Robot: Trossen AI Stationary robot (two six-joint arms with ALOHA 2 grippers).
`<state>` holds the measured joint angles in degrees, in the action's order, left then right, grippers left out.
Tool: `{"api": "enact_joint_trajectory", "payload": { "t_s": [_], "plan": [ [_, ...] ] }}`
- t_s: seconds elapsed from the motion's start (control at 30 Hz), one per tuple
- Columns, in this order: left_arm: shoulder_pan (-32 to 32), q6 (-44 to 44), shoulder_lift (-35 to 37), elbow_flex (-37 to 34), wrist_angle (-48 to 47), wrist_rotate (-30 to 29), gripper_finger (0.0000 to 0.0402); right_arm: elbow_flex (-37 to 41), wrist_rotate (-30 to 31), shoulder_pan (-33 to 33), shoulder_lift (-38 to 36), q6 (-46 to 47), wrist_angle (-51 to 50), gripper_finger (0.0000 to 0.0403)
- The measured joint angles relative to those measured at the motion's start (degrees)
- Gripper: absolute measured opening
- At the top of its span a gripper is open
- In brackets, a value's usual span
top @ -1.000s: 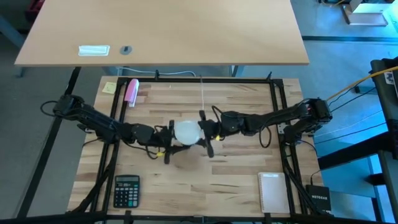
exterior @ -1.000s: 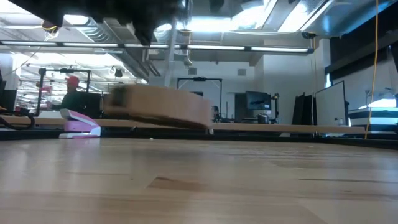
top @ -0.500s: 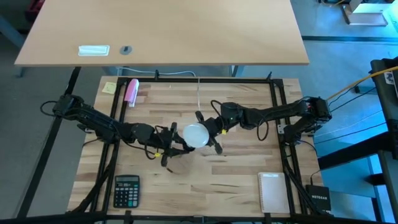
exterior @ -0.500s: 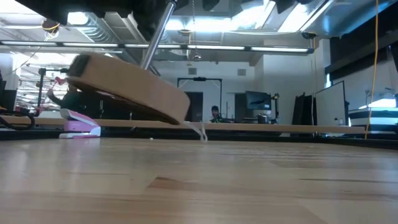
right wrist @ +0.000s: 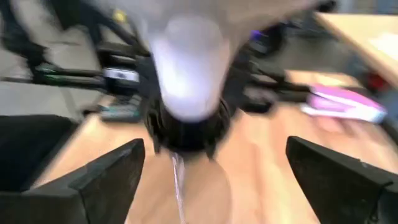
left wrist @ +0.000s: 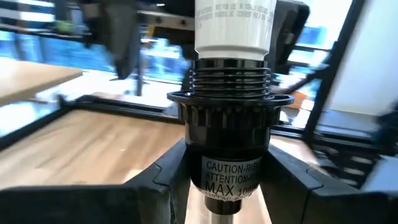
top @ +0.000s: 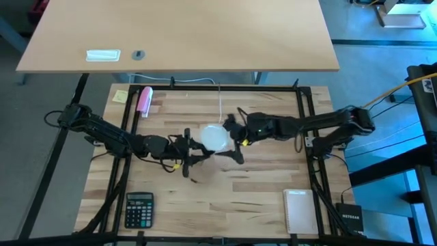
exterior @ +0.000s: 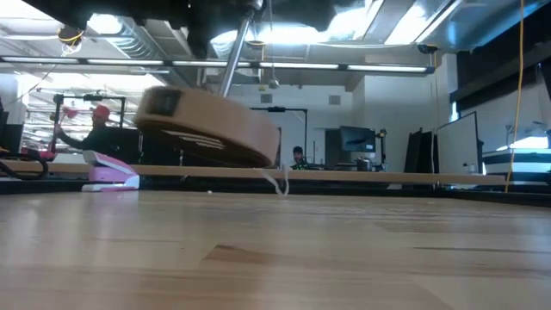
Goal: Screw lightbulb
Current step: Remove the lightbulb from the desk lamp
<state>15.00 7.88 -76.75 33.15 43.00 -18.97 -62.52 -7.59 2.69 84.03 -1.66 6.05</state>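
Looking straight down, we see the butcher-block table framed by black rails, with a second, pale desk beyond its far edge. Both arms reach toward the middle of the table. The left gripper comes in from the left side, and the right gripper from the right; the two meet at the lightbulb, which sits between them near the table's centre.

In the left wrist view, we find the left gripper clamped on the black socket, one finger pressed against each side of it. The white neck of the lightbulb stands in that socket, its threaded base partly seated in the collar. In the right wrist view, the fingers of the right gripper stand wide apart, well clear of the lightbulb, so it holds nothing.

In the low view, the wooden disc under the socket hangs tilted above the table, with a thin white cord trailing from it. In the high view that cord runs toward the far rail.

Among the smaller items, we note a white notepad near the front right corner, a calculator near the front left, a pink stapler at the far left, and a yellow sticky note just beside it.
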Motion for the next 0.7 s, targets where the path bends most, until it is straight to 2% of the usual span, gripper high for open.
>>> {"api": "enact_joint_trajectory", "payload": {
  "t_s": [0.1, 0.17, 0.27, 0.33, 0.4, 0.5, 0.7],
  "plan": [
    [0.0, -0.8, 0.0, 0.0, 0.0, -7.8, 0.0141, 0.0, 7.0, 0.0, -3.7, 0.9, -6.7, 0.0395],
    [0.0, -2.4, 0.0, 0.2, -0.1, -14.3, 0.0141, 0.0, 11.3, 0.7, -5.2, 2.7, -7.6, 0.0391],
    [-0.4, -7.4, -0.1, 1.4, -0.2, -23.0, 0.0141, 0.0, 20.6, 2.3, -5.0, 4.1, -3.9, 0.0376],
    [-1.3, -10.2, -0.1, 2.5, 0.0, -26.6, 0.0141, 0.0, 26.4, 2.8, -3.5, 4.0, 3.0, 0.0364],
    [-2.4, -11.8, -0.1, 3.4, 0.0, -29.1, 0.0141, 0.0, 29.5, 2.8, -1.6, 3.0, 10.1, 0.0352],
    [-4.1, -12.3, -0.1, 3.9, -0.1, -31.2, 0.0141, -0.1, 30.3, 2.5, 1.7, 2.7, 19.8, 0.0336],
    [-5.5, -9.8, -0.1, 3.9, -0.8, -31.6, 0.0141, -0.1, 34.3, 1.3, 6.8, 1.4, 31.3, 0.0309]
  ]
}}
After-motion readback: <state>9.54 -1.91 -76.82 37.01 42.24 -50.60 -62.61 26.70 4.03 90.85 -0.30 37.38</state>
